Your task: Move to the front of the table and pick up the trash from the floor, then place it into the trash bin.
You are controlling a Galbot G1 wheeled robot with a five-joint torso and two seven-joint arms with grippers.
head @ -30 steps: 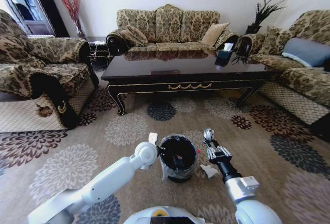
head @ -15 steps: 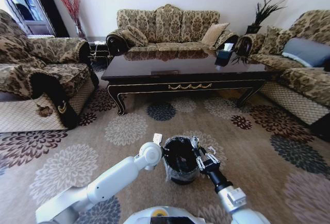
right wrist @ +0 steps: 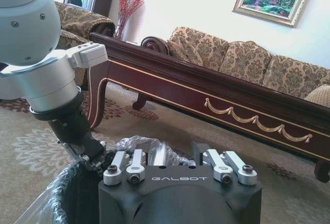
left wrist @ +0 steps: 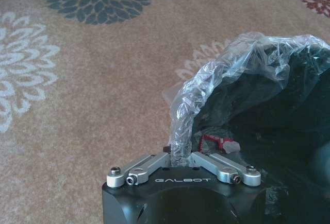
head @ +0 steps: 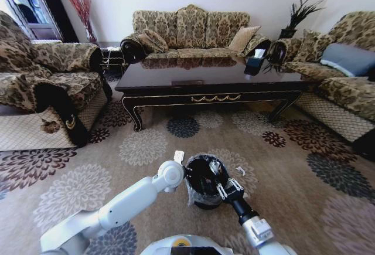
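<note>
Here, closest in, the left gripper (head: 185,173) is pinched narrow on the near-left rim of the trash bin (head: 197,199), its fingers closed over the crinkled plastic liner (left wrist: 227,62) folded there; the left wrist view shows the rim running straight between the two metal fingers (left wrist: 149,163). Something red and clear (left wrist: 216,142) lies down inside the dark bin, too dim to name for certain. The right gripper (head: 218,180) hangs over the bin's mouth from the near-right side, its arm reaching in from the lower edge of the head view. It is letting go of a clear, pale piece of trash (head: 214,166) at its tip, above the opening; in the right wrist view a shiny clear piece (right wrist: 158,156) sits between the fingers. A small white paper scrap (head: 240,170) lies on the flowered carpet (head: 140,146) just right of the bin. The bin stands on the carpet in front of the table (head: 211,85), well apart from it. On the table's far right end sits a dark tissue box (head: 254,64). Sofas (head: 190,32) ring the table on three sides.
</note>
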